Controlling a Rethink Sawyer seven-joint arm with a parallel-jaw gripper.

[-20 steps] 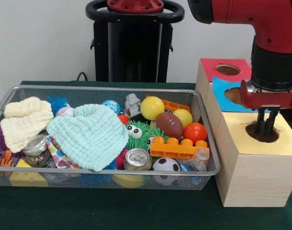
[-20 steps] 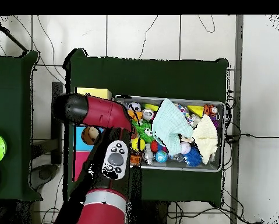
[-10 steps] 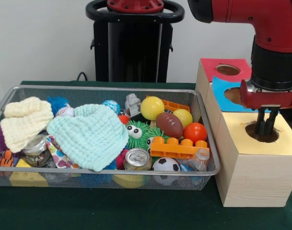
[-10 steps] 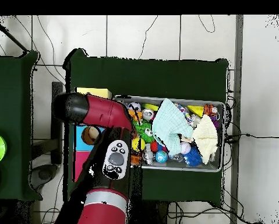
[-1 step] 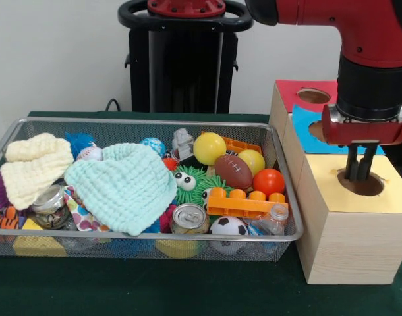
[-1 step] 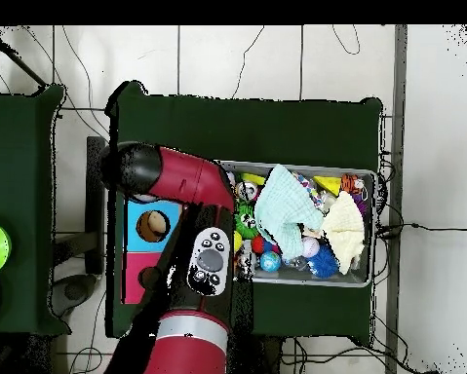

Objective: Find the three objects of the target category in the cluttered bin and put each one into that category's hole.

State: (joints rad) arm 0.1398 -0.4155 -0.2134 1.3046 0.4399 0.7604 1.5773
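My gripper point(image 5: 357, 172) hangs just over the round hole point(image 5: 363, 185) in the yellow-topped wooden box point(image 5: 333, 197), right of the bin. Its two dark fingers stand close together, and I see nothing between them. The wire bin point(image 5: 148, 121) holds mixed clutter: a yellow ball point(image 5: 209, 148), a brown football point(image 5: 233, 171), an orange ball point(image 5: 269, 182), a soccer ball point(image 5: 228, 227), a drink can point(image 5: 189, 218), an orange toy brick point(image 5: 244, 203) and a green furry toy with eyes point(image 5: 188, 183). In the overhead view the red arm point(image 6: 183, 185) covers the gripper and the yellow box.
A mint knitted cloth point(image 5: 125, 187) and a cream one point(image 5: 33, 168) cover the bin's left half. Behind the yellow box stand a blue-topped box point(image 6: 152, 226) and a red-topped box point(image 5: 313, 95), each with a hole. A green cloth covers the table point(image 5: 188, 289).
The gripper has risen a little out of the yellow hole and shifted slightly towards the bin. In the overhead view the arm has shifted slightly, leaving the blue box's hole in view.
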